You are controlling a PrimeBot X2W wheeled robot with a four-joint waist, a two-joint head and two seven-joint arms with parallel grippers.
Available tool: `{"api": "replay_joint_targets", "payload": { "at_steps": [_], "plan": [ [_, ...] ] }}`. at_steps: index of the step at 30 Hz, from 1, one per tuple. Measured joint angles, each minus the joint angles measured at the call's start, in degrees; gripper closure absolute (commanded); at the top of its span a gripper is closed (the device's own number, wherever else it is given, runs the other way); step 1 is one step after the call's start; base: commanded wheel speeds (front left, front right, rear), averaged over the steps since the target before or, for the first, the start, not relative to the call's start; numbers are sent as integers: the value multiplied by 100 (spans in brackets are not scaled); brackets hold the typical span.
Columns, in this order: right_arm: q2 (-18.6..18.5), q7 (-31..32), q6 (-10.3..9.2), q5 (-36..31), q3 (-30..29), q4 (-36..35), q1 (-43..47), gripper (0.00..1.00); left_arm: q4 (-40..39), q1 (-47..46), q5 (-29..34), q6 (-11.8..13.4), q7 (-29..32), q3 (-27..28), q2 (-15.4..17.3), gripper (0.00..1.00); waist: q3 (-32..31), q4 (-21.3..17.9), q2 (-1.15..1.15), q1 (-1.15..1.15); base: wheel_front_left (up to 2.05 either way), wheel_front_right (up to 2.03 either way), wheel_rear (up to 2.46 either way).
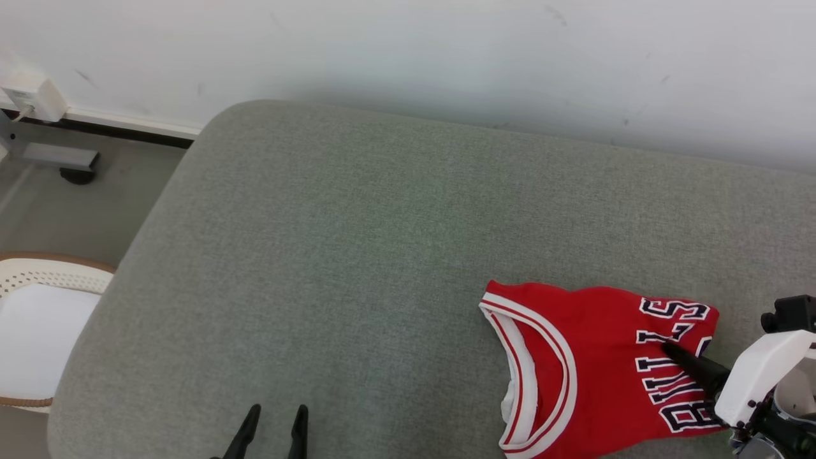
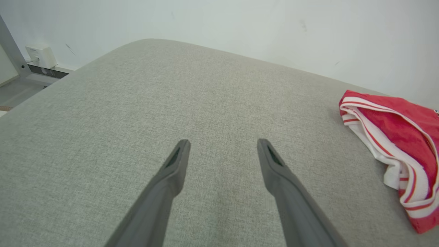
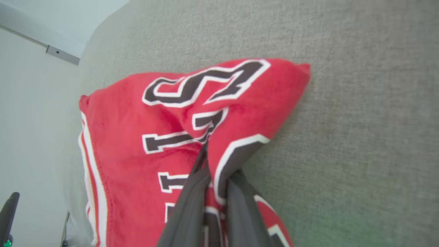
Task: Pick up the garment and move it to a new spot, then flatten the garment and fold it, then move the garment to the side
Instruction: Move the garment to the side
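At four o'clock on the cushion (image 1: 319, 255), right end effector (image 1: 669, 349) clenches red jersey (image 1: 574, 357); left end effector (image 1: 278, 411), seven o'clock, released

A home-like room; grey upholstered seat (image 1: 382, 223) against a white wall (image 1: 446, 51).

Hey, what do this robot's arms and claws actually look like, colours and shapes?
Each claw has two long, slim fingers in matte dark grey, tapering to narrow tips. The left claw shows a slot-like recess inside each tip. Behind the right claw sits a smooth white angular wrist shell with a black boxy part above it.
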Motion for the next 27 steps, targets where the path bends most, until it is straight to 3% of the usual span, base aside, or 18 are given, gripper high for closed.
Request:
{"api": "replay_joint_targets", "payload": {
  "at_steps": [11, 18, 27],
  "plan": [
    [-637, -688, 0, -531, 180, 26, -765, 100, -40, -132, -8, -29, 0, 24, 1, 0, 127, -565, 0, 0, 0, 0, 0],
    [-1230, -916, 0, -758, -102, 229, -1500, 100, -81, -361, 9, -80, 0, -118, 0, 0, 494, -920, 0, 0, 0, 0, 0],
    [-1630, -882, 0, -816, -627, 393, -1965, 100, -69, -520, 107, -129, 0, -21, 1, 0, 907, -1209, 0, 0, 0, 0, 0]
  ]
}}
